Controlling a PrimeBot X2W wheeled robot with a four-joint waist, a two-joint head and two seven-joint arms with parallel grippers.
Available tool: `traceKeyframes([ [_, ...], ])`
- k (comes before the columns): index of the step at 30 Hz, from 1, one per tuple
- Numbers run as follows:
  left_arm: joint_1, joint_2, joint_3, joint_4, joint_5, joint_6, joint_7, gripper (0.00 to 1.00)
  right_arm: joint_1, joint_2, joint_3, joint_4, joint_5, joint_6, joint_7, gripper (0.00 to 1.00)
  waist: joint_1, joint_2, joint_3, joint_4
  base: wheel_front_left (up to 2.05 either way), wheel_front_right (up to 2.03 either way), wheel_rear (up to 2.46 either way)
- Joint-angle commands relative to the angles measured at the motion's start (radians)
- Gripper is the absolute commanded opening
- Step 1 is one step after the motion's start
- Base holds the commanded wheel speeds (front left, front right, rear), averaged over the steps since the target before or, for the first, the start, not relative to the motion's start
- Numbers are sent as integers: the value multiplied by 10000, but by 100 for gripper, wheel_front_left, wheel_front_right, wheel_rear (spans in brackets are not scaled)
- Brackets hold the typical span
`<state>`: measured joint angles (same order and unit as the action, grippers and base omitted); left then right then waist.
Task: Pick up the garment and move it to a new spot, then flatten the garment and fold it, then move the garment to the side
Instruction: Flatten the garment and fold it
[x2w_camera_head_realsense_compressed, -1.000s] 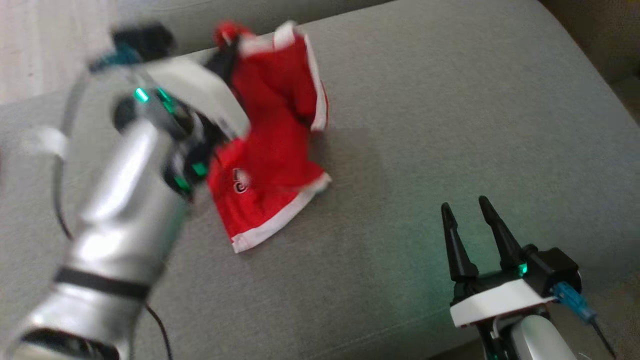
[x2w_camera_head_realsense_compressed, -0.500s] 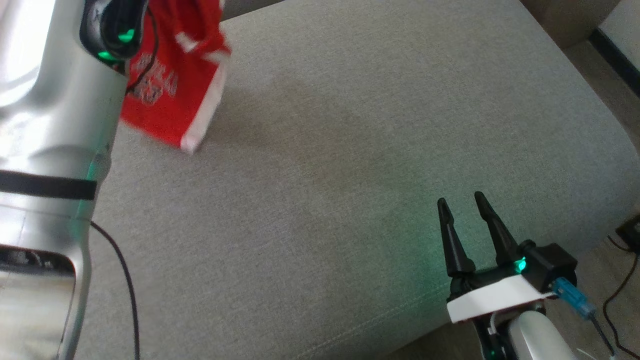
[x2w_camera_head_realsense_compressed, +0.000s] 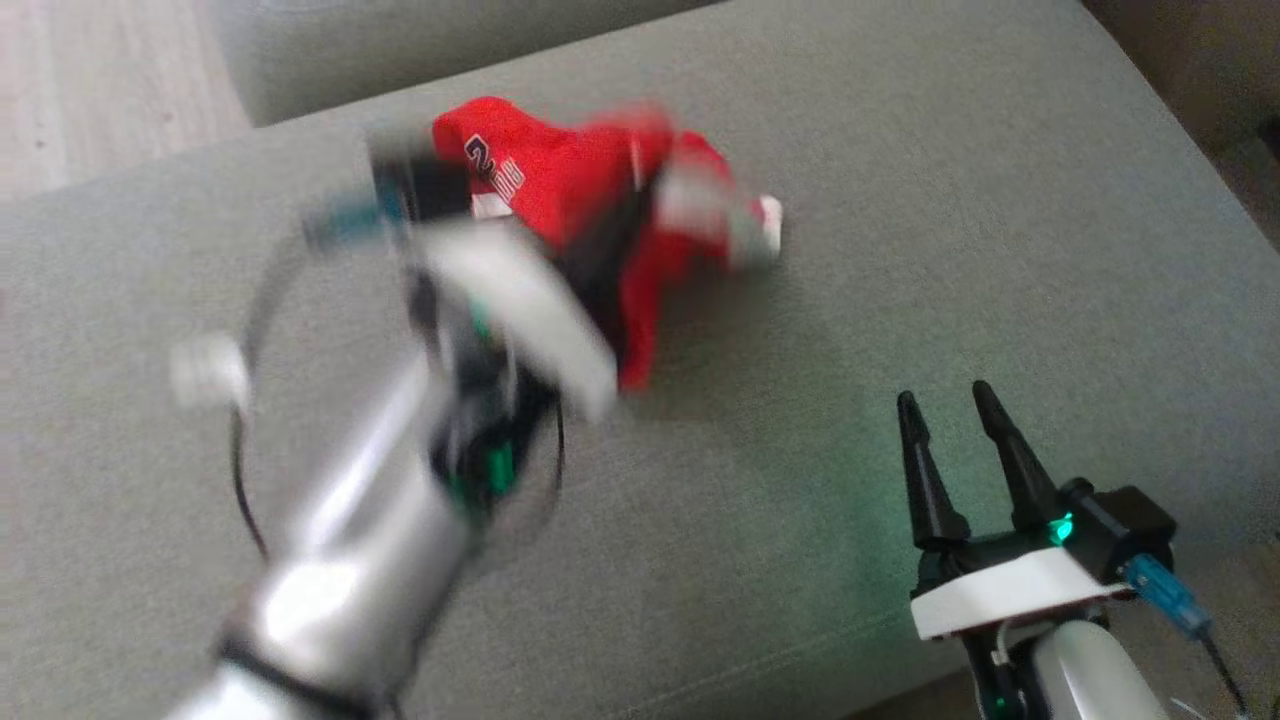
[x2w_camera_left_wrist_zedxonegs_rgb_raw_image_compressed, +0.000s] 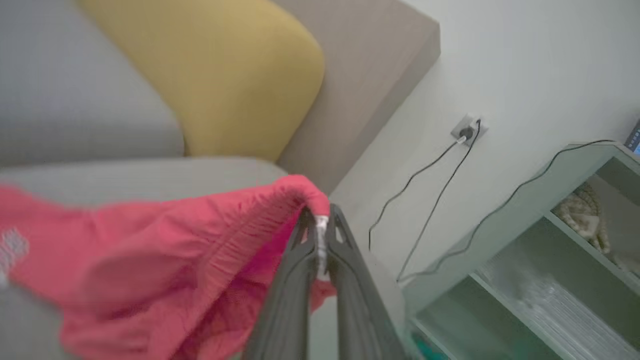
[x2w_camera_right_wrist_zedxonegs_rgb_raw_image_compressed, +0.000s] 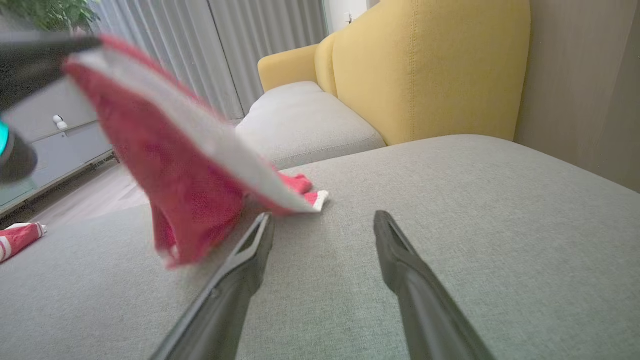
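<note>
**Firmly pinched: red garment hangs from the left gripper over the grey sofa**

The left gripper (x2w_camera_left_wrist_zedxonegs_rgb_raw_image_compressed: 320, 227) sits at the lower centre of the left wrist view, its two dark fingers pressed almost together on the gathered elastic edge of a red fabric garment with white trim (x2w_camera_left_wrist_zedxonegs_rgb_raw_image_compressed: 150, 260). From that pinch the cloth spreads to the lower left of the frame, motion-blurred.

In the head view the garment lies in the upper middle of the frame, above the grey fabric sofa seat (x2w_camera_head_realsense_compressed: 900, 200). It shows white lettering near its top and a white hem at its right end. The silver left forearm (x2w_camera_head_realsense_compressed: 350, 560) reaches up to it from the lower left, heavily blurred.

In the right wrist view the cloth slopes from the upper left down to the middle of the frame, and its white-edged lower corner seems to rest on the seat.

The right gripper (x2w_camera_head_realsense_compressed: 945, 400) is at the lower right of the head view, well apart from the garment. Its fingers are spread wide with nothing between them, and they point up the frame over bare seat.

A yellow padded backrest (x2w_camera_right_wrist_zedxonegs_rgb_raw_image_compressed: 425, 65) stands behind the seat. A small red and white cloth (x2w_camera_right_wrist_zedxonegs_rgb_raw_image_compressed: 17, 239) shows at the far left edge of the right wrist view.
</note>
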<state>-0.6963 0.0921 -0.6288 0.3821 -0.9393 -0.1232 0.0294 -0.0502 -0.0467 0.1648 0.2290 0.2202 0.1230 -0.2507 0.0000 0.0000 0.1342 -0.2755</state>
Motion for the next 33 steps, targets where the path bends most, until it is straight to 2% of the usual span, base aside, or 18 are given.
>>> traceKeyframes([
  [1, 399, 388, 267, -728, -161, -7, 4, 0, -111, -36, 124, -296, 32, 77, -111, 100, 0, 0, -175, 176, 0, 0, 0],
  [6, 3653, 1419, 309, -2516, -764, 830, 128, 0, 359, -36, -197, -314, -118, 77, -111, 100, 0, 0, -478, 761, 0, 0, 0],
  [10, 5456, 2212, 356, -3350, -916, 1526, 234, 0, 618, -36, -310, -293, -223, 77, -111, 100, 0, 0, -648, 1274, 0, 0, 0],
  [15, 6661, 2648, 558, -3668, -989, 2099, 8, 0, 674, -35, -314, -280, -302, 77, -111, 100, 0, 0, -865, 1852, 0, 0, 0],
  [16, 6661, 2648, 558, -3668, -989, 2099, 8, 0, 674, -35, -314, -280, -302, 77, -111, 100, 0, 0, -865, 1852, 0, 0, 0],
  [17, 6809, 2782, 639, -3435, -710, 2363, -264, 0, 682, -35, -238, -256, -346, 77, -111, 100, 0, 0, -962, 2018, 0, 0, 0],
  [19, 6838, 2839, 641, -3267, -529, 2487, -390, 0, 692, -35, -210, -236, -371, 77, -111, 100, 0, 0, -1027, 2091, 0, 0, 0],
  [21, 6863, 2916, 617, -2693, 70, 2884, -877, 0, 770, -35, -206, -169, -434, 77, -111, 100, 0, 0, -1252, 2242, 0, 0, 0],
  [24, 6893, 2703, 579, -2323, 180, 2949, -1189, 0, 856, -35, -238, -170, -497, 77, -111, 100, 0, 0, -1350, 2358, 0, 0, 0],
  [25, 6871, 2654, 562, -2218, 265, 2976, -1315, 12, 877, -35, -230, -156, -519, 77, -111, 100, 0, 0, -1375, 2390, 0, 0, 0],
  [26, 6853, 2600, 560, -2105, 332, 3028, -1431, 43, 891, -35, -229, -144, -535, 77, -111, 100, 0, 0, -1399, 2416, 0, 0, 0],
  [27, 6825, 2567, 527, -1999, 430, 3065, -1529, 82, 906, -35, -240, -136, -544, 77, -111, 100, 0, 0, -1426, 2441, 0, 0, 0],
  [28, 6798, 2547, 495, -1908, 559, 3111, -1663, 100, 921, -35, -248, -132, -551, 77, -111, 100, 0, 0, -1451, 2460, 0, 0, 0],
  [33, 6750, 2489, 529, -1701, 1440, 3545, -2570, 100, 1056, -35, -371, -162, -592, 77, -111, 100, 0, 0, -1588, 2579, 0, 0, 0],
])
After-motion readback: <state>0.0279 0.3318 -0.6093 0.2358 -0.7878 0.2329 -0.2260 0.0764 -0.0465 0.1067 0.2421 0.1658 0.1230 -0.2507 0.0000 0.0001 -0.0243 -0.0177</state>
